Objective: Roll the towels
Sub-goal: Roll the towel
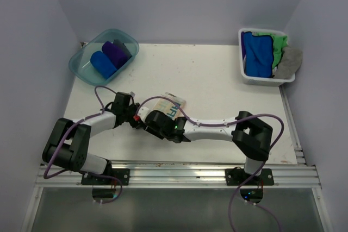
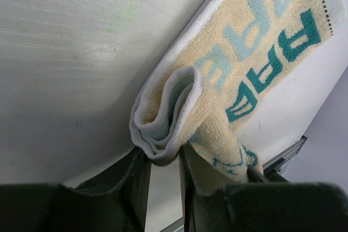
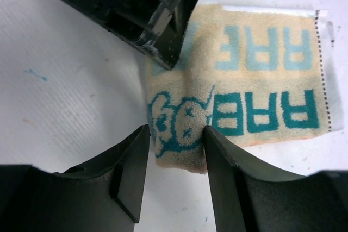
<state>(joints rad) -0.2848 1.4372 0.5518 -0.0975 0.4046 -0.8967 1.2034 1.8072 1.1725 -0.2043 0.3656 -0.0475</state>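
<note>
The left gripper is pinching the folded end of the cream towel; the right gripper is standing released astride its edge. Gripped at one end only, the roll is risking skew.

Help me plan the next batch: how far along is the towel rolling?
Done: a blue roll and a purple roll sit in the teal tub. In hand: the cream towel, one end curled up and pinched by the left gripper, with the right gripper open astride its edge. Left: a blue towel, a green towel and a grey towel bunched in the white basket.
</note>
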